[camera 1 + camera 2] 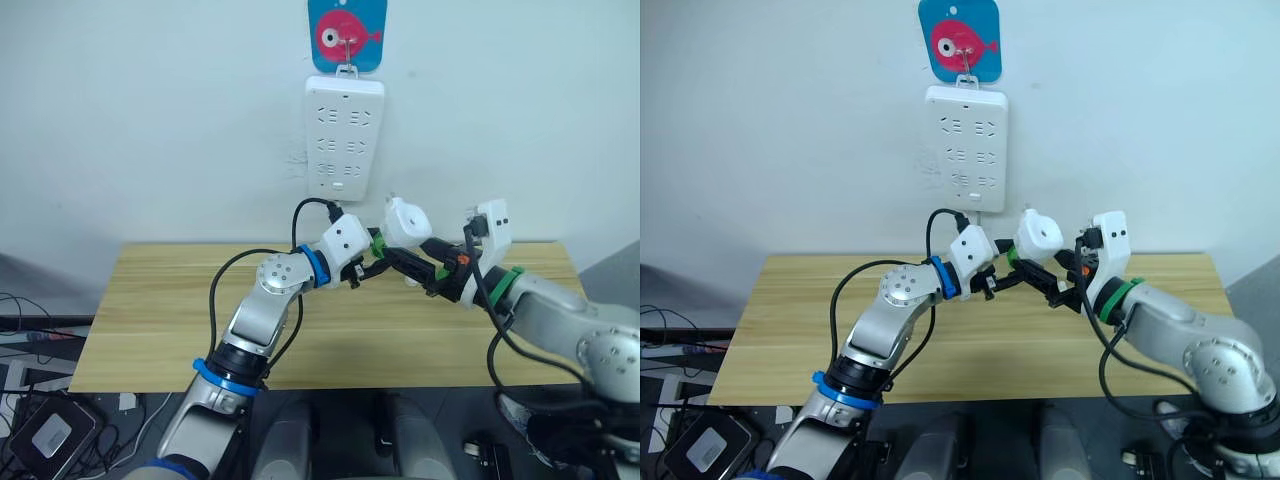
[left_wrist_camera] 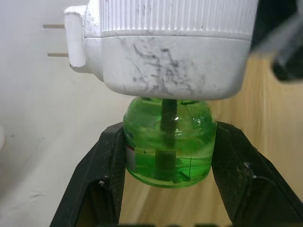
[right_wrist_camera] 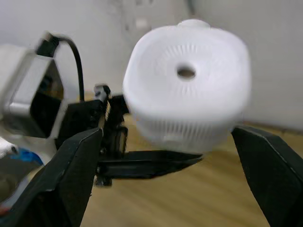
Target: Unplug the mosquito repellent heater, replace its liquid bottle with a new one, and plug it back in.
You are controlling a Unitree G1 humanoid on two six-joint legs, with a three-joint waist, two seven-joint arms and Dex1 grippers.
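Two arms meet above the wooden table (image 1: 150, 330), below the wall-hung power strip (image 1: 344, 138), holding the mosquito repellent heater (image 1: 406, 222) unplugged in mid-air between them. The right gripper (image 3: 165, 156) has its fingers spread wide either side of the white body, contact unclear. The left gripper (image 2: 165, 161) is clamped on the green liquid bottle (image 2: 166, 142), which hangs to the lower left of the heater, so its axis runs aslant and the left is placed to twist it free.

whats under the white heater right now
A green liquid bottle hangs under the heater, between the left gripper fingers. Its neck is hidden inside the heater.
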